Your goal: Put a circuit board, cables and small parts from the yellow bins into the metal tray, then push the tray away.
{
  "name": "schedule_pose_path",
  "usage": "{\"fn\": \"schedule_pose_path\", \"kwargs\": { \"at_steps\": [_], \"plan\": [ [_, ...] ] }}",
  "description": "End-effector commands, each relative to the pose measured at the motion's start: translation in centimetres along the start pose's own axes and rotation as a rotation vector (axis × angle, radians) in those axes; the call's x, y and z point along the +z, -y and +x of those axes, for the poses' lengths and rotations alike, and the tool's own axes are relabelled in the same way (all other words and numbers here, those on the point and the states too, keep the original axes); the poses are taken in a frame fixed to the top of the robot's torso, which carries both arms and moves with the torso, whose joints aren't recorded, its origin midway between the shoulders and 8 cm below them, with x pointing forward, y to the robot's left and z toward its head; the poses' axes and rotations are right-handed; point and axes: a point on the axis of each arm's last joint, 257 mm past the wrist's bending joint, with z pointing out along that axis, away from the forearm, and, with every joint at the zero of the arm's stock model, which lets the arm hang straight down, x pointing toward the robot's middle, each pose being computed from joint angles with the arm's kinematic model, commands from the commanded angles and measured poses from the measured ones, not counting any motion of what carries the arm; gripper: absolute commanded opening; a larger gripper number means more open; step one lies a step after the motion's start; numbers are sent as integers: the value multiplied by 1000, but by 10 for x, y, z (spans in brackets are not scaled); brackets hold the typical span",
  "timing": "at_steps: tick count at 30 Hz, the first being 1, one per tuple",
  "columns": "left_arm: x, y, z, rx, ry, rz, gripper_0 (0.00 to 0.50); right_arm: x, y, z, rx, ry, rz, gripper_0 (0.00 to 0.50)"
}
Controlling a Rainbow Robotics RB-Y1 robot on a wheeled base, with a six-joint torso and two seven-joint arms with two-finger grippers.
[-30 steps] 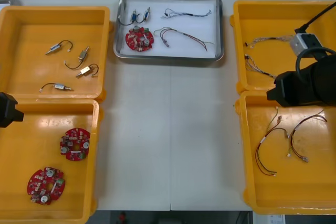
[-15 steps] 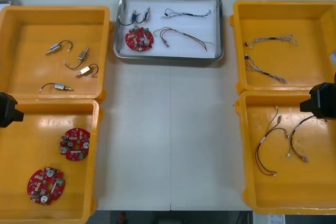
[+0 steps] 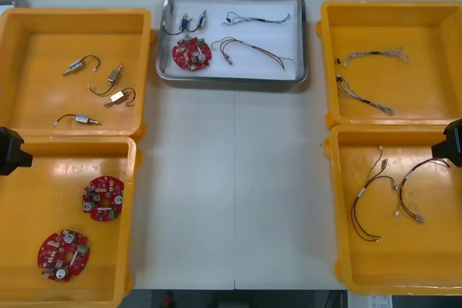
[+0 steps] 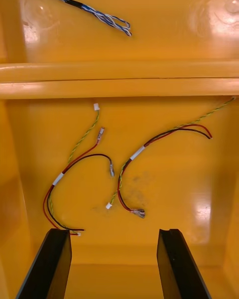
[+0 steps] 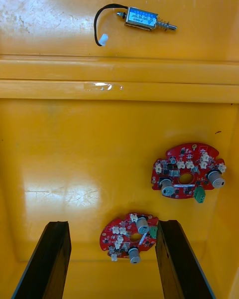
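The metal tray (image 3: 231, 80) is lying top centre, its long side facing me. My left gripper (image 5: 112, 226) and right gripper (image 4: 114, 231), both spread wide and empty, are waiting at the frame's side edges, about equally far from it.

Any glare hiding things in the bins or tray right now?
Right wrist view: bright patches on the bin floor, clear of the cables. Left wrist view: a glare patch beside the boards, not over them. Front view: tray contents plain.

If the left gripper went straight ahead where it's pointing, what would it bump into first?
Most likely the bare floor of the yellow bin just ahead of the left gripper, beside the red circuit boards. Depth is hard to judge, so this is a guess.
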Motion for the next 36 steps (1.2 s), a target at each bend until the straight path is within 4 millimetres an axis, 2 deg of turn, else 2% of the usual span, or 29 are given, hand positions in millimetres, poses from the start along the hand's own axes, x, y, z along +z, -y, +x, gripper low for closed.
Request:
{"fn": "schedule_pose_path", "kwargs": {
  "at_steps": [1,9,36],
  "plan": [
    [-12,-13,-2,59,18,-41,500,-8,20,-2,-20,5,49,500],
    [-12,-13,-2,59,18,-41,500,-6,17,3,-24,-10,33,500],
    [-12,-13,-2,59,18,-41,500,-6,18,3,-25,-12,38,500]
  ]
}}
